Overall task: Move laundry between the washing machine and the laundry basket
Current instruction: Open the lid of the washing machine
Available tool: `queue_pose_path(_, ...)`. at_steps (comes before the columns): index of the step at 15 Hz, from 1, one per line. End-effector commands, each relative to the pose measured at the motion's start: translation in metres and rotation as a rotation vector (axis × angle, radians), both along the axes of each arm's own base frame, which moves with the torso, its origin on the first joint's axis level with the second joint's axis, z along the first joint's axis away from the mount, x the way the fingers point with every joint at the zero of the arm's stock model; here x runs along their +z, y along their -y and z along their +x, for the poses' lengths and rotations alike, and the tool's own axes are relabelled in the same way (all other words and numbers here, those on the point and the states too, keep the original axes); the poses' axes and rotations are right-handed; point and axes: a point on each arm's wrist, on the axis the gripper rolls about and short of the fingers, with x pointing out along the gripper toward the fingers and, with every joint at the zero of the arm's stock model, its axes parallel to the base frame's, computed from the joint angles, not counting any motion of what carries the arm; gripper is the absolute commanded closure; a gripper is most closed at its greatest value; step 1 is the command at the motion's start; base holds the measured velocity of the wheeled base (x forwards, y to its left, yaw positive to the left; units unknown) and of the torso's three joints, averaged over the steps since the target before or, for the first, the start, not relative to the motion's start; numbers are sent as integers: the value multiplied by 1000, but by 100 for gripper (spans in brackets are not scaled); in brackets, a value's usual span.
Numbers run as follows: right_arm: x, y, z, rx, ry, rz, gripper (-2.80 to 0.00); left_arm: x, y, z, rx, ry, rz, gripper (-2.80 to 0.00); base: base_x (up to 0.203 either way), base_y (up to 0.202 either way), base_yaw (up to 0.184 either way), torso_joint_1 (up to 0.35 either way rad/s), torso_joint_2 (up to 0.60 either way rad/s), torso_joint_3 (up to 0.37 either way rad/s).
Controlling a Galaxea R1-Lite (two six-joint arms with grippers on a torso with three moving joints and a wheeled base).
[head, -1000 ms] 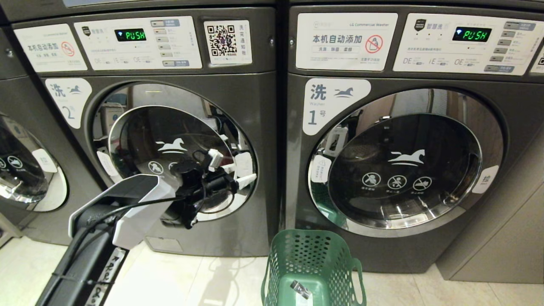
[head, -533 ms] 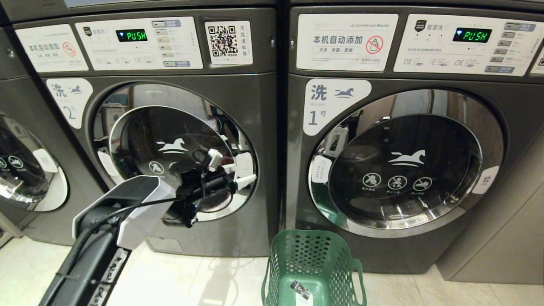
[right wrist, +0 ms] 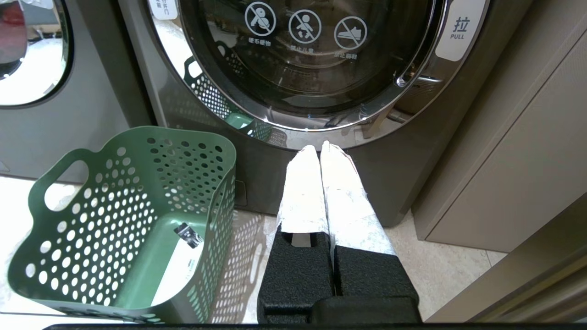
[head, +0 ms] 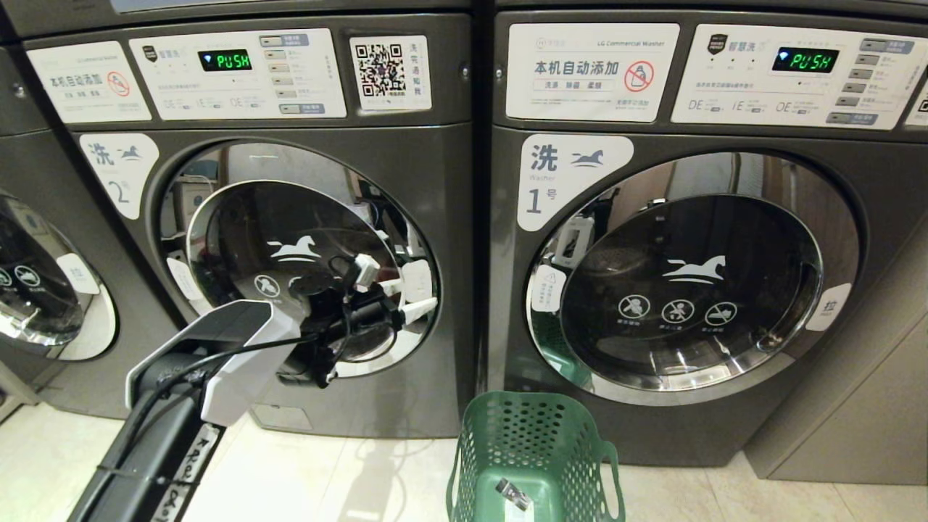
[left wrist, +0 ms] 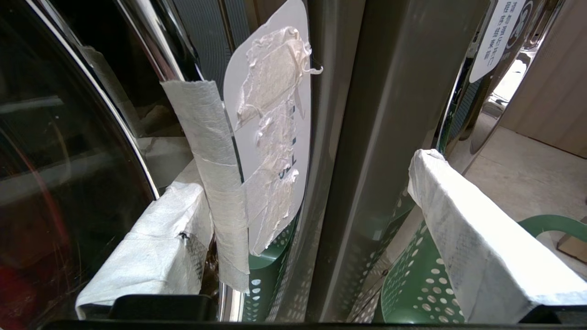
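**Left tool spread at the latch edge of washer 2's door**

The washing machine (head: 290, 239) labelled "2" fills the left half of the head view, its round chrome-rimmed door (head: 297, 268) shut. The left tool (head: 402, 290) sits at the right-hand edge of that door, released, with its two wrapped fingers spread wide. In the left wrist view one finger (left wrist: 151, 247) lies against the glass side of the chrome rim while the other finger (left wrist: 477, 247) stands out over the grey front panel. Between them runs the rim with a taped strip (left wrist: 215, 183) and the white pull label (left wrist: 275, 137). So the door's edge lies straight ahead of the tool and between its fingers, and its long line runs roughly along the direction the fingers point. I cannot tell whether either finger presses the rim.

The coming move likely turns on this. To open the door, the tool must catch that edge and swing it outward toward the lower part of the frame.

A red smear low in the dark glass in the left wrist view may be laundry inside the drum. I cannot tell for sure.

The green laundry basket (head: 536, 449) stands on the floor at the lower middle of the head view, below the gap between machines 2 and 1. It holds no garment, only a tag.

The right tool (right wrist: 321, 151) is clenched on nothing, low in front of the machine labelled "1" (head: 689, 275), just right of the basket. The left arm is plainly the nearer one to door 2.
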Motion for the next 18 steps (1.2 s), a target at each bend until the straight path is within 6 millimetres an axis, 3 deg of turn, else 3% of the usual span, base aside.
queue_pose_path(1,0,0,0,1,0,-1,0,3,51,-20,-116,11,-2,-280,0,0,0,0,0,0)
queue_pose_path(9,0,0,0,0,0,-1,0,0,70,-39,-173,21,-7,-280,0,0,0,0,0,0)
queue_pose_path(15,0,0,0,1,0,-1,0,9,64,-49,-169,19,-7,-280,0,0,0,0,0,0)
queue_pose_path(18,0,0,0,1,-1,-1,0,4,60,-57,-170,4,-7,-280,0,0,0,0,0,0)
